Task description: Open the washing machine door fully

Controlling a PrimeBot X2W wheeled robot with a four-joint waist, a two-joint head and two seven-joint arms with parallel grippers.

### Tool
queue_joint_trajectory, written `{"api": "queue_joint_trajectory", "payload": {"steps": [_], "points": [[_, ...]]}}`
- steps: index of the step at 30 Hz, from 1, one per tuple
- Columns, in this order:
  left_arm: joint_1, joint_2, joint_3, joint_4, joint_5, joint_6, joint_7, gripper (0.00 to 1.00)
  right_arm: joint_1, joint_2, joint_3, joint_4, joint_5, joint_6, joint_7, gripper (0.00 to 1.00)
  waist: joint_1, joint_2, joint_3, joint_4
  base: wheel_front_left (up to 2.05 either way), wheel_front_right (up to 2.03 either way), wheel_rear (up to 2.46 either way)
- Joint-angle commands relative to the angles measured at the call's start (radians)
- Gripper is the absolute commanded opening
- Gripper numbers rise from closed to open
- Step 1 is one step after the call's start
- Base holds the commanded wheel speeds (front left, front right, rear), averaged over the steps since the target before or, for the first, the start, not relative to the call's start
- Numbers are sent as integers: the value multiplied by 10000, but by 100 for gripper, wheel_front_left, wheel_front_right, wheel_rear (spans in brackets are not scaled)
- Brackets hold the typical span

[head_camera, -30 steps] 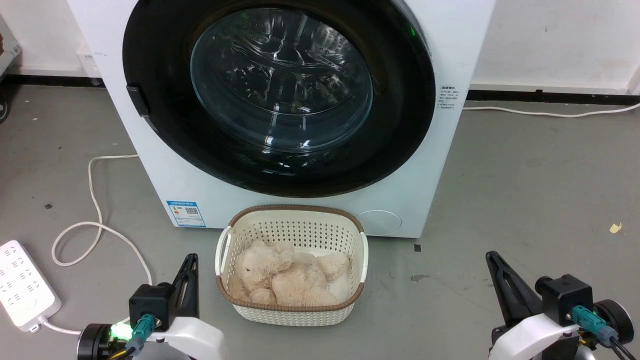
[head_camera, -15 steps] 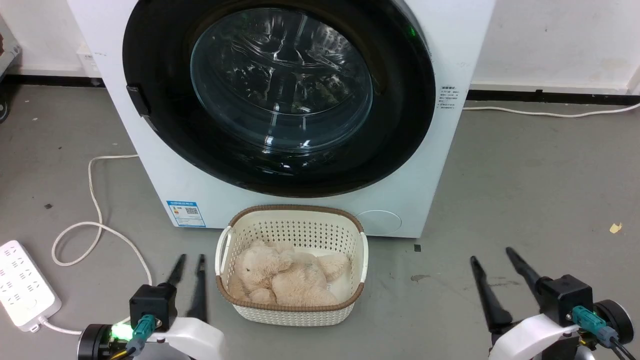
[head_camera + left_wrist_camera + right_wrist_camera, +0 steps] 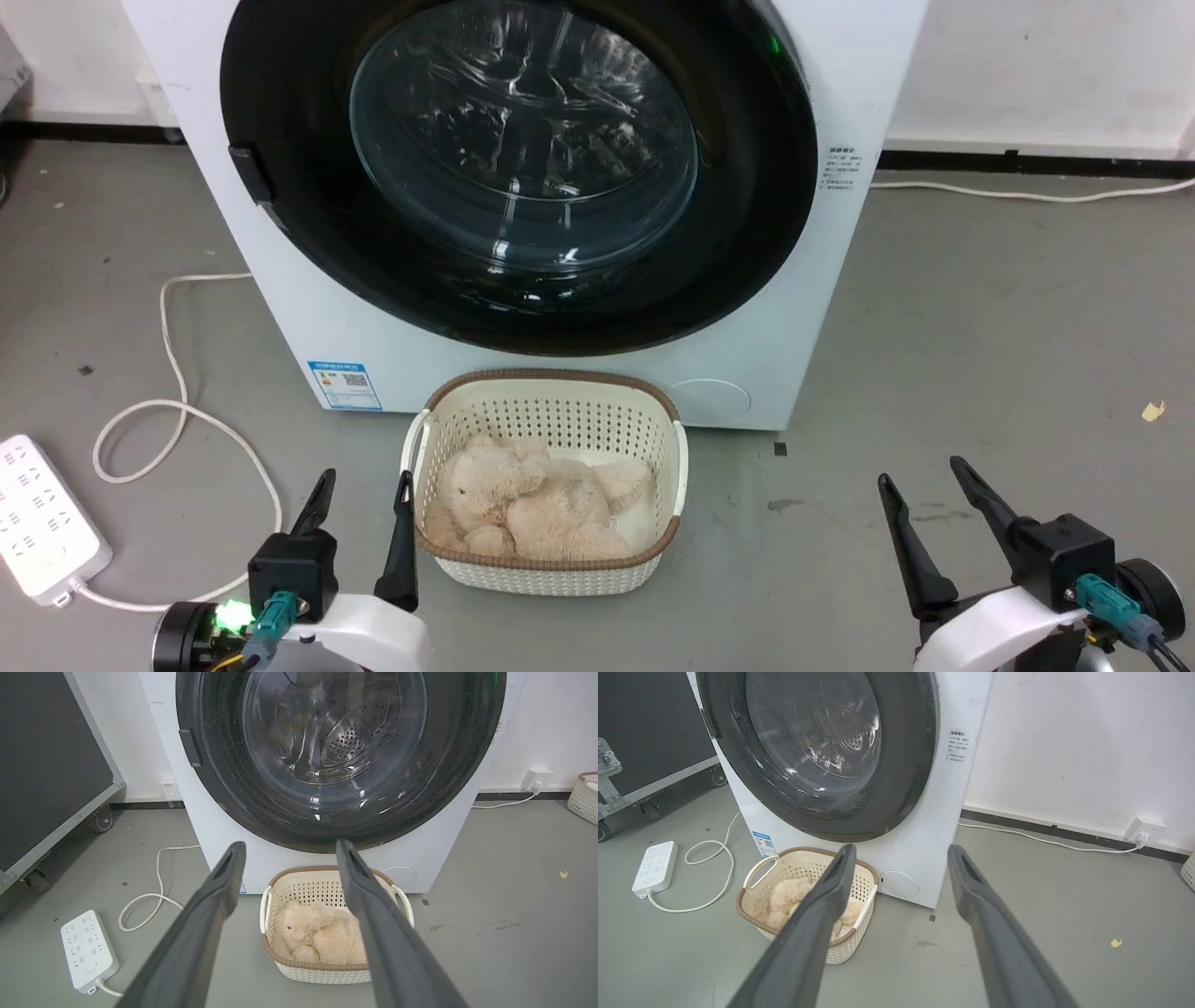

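Washing machine door (image 3: 518, 177) was closed, ahead of and above both grippers, its small tab (image 3: 245, 173) on the left rim nearer left gripper (image 3: 365, 478) than right gripper (image 3: 920, 471); both jaws parted, empty.

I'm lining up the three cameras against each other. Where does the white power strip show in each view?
Head view: the white power strip lies on the floor at the lower left edge.
Left wrist view: lower left, cable looping up behind it.
Right wrist view: middle left, on the floor.
Shared landmark: the cream basket; the strip lies to its left in all three views.
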State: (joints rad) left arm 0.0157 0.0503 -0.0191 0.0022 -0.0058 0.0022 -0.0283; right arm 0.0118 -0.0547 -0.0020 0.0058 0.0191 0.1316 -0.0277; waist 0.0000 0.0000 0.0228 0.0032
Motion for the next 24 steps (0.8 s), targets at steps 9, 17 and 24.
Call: {"api": "queue_joint_trajectory", "payload": {"steps": [9, 17, 24], "points": [[-233, 0, -152, -175, -82, 147, -255, 100, -523, -56, -21, -98, 176, -2, -208, 100, 0, 0, 459, 98, 0, 0, 0], [-406, 0, -266, -289, -119, 217, -422, 100, -1364, -328, -50, -82, 602, -3, -89, 100, 0, 0, 875, 171, 0, 0, 0], [-506, 4, -358, -375, -126, 273, -568, 100, -2275, -635, -166, 154, 1116, -3, 79, 100, 0, 0, 1159, 227, 0, 0, 0]]}}
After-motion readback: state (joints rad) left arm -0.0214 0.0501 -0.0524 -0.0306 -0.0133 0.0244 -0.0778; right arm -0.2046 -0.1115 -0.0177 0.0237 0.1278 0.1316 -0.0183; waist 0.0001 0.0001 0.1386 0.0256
